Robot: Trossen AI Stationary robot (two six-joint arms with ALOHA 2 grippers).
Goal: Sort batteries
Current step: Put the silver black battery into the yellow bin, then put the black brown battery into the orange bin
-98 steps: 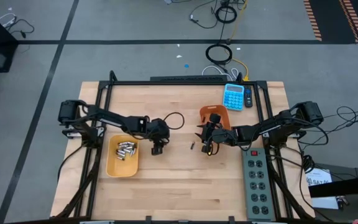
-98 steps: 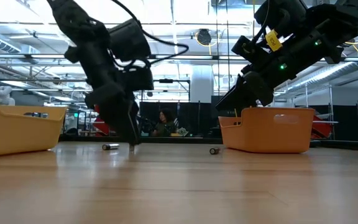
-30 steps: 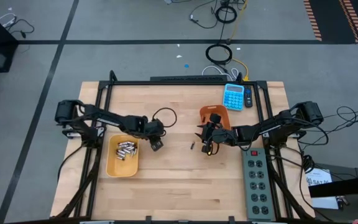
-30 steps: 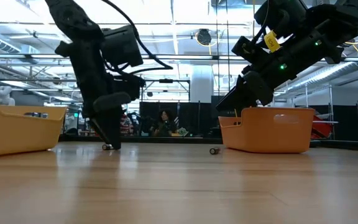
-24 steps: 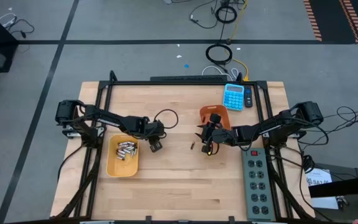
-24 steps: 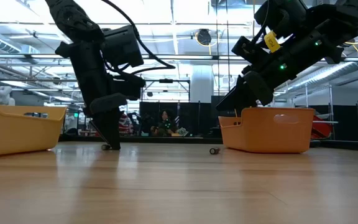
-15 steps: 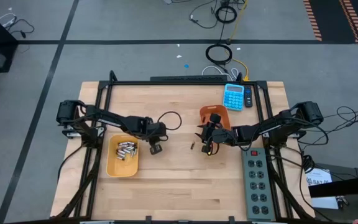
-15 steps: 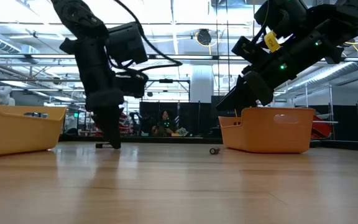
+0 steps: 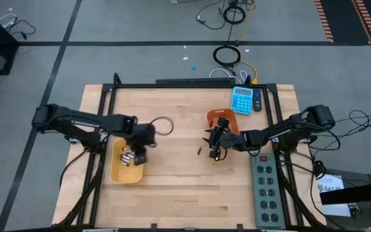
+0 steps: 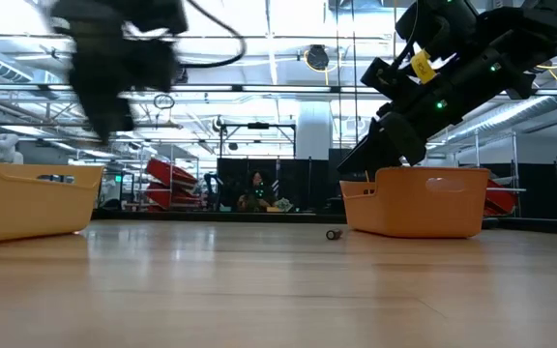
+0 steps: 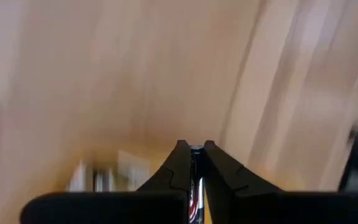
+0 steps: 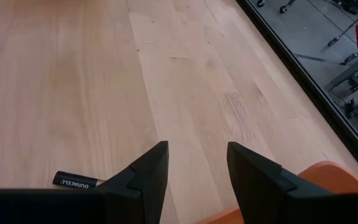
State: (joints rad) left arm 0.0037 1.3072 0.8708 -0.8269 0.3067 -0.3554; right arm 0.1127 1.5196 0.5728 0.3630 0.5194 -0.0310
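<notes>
My left gripper [image 9: 138,153] hangs raised over the right rim of the yellow bin [image 9: 116,173] and is shut on a silvery battery [image 11: 196,163]. Several silvery batteries [image 9: 127,157] lie in that bin. In the low view the left gripper [image 10: 112,72] is a blur high above the yellow bin [image 10: 27,201]. My right gripper [image 9: 216,152] stands open just in front of the orange bin [image 9: 224,120]. It is close to a small dark battery [image 9: 198,152] lying on its side on the table; the right wrist view shows this battery [image 12: 76,181] beside the fingers. My left gripper pinches the battery between its two fingers, which lie along its length. One end of the battery [image 11: 196,150] shows, level with the fingertips, and part of its body shows between the fingers. The battery is lifted clear, above the yellow bin.
A blue calculator [image 9: 242,100] lies at the far right, and a grey power strip [image 9: 267,187] runs along the right side. Black frame rails border the table. Bare wood stretches between the two bins and toward the near edge.
My left gripper has taken a silvery battery off the table, risen and swung toward the table's left until it is over the yellow bin. The battery is now clear of the wood. The right arm has kept still.
</notes>
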